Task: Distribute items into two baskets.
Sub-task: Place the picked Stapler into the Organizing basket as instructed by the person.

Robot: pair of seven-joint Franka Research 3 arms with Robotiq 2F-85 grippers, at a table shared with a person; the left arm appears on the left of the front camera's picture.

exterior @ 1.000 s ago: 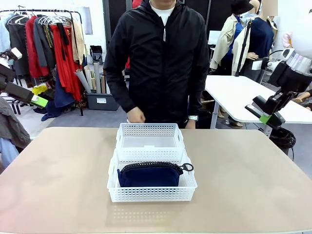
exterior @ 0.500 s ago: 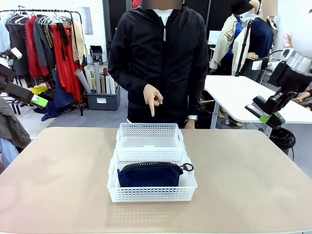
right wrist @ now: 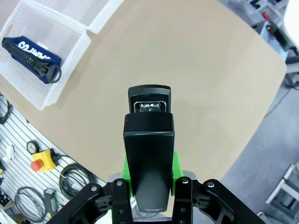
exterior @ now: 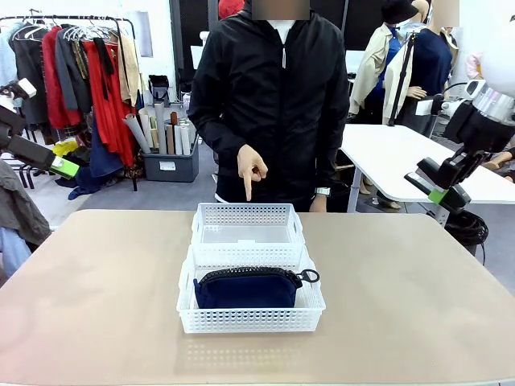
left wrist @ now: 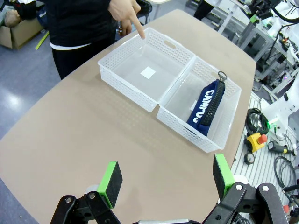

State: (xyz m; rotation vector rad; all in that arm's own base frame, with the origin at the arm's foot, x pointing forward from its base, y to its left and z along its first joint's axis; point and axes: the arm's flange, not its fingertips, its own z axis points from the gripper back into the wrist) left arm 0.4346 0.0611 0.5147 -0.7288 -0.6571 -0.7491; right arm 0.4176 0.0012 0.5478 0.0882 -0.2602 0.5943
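Baskets sit end to end at the middle of the tan table (exterior: 96,305) in the front view: the near basket (exterior: 251,320) holds the navy pouch (exterior: 248,289), its ring pull at the pouch's 3 o'clock end, and the far basket (exterior: 246,215) lies just beyond at 12 o'clock, touching it. A person's hand (exterior: 252,169) hangs over the far basket with the forefinger pointing down. The left gripper (exterior: 58,164) is raised at 9 o'clock off the table, the right gripper (exterior: 438,195) at 3 o'clock, also off it. From the left wrist, the left gripper (left wrist: 167,179) stands with jaws spread wide and nothing between them; toward 12 o'clock the pointing finger (left wrist: 138,29) nears the far basket's rim, and the pouch lies in the other basket at 2 o'clock. From the right wrist, the right gripper (right wrist: 148,172) pinches the black stapler (right wrist: 148,154) upright between its green pads, with the pouch in its basket at 10 o'clock.
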